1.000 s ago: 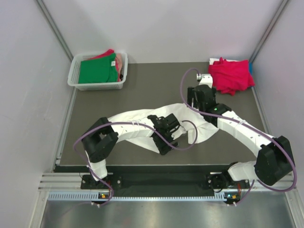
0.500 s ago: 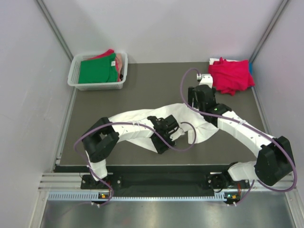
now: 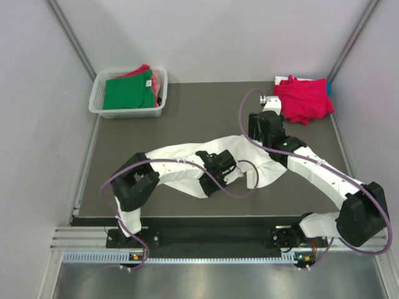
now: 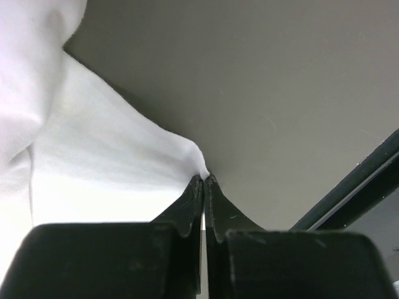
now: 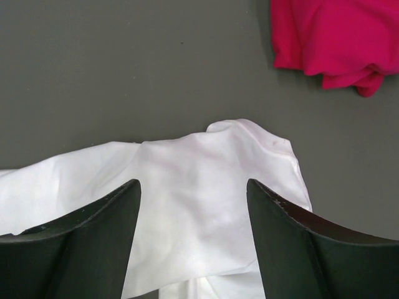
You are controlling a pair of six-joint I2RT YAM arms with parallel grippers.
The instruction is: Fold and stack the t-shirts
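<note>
Cloth, soft and matte: white t-shirt (image 3: 265, 169) is seen crumpled mid-table (image 3: 187, 118), unfolded. Green t-shirt (image 3: 128, 92) is seen in the basket (image 3: 95, 103), crimson t-shirts (image 3: 303, 98) are heaped far right. Folding is judged barely begun. Left wrist: left tool (image 4: 204, 187) is clenched on 1 pointed hem corner. Right wrist: right tool (image 5: 193, 187) is held agape above wrinkled white folds.

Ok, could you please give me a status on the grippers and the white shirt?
Left gripper shut on white shirt edge. Right gripper open over it, holding nothing. Red shirts and basket well apart, nothing blocking.
</note>
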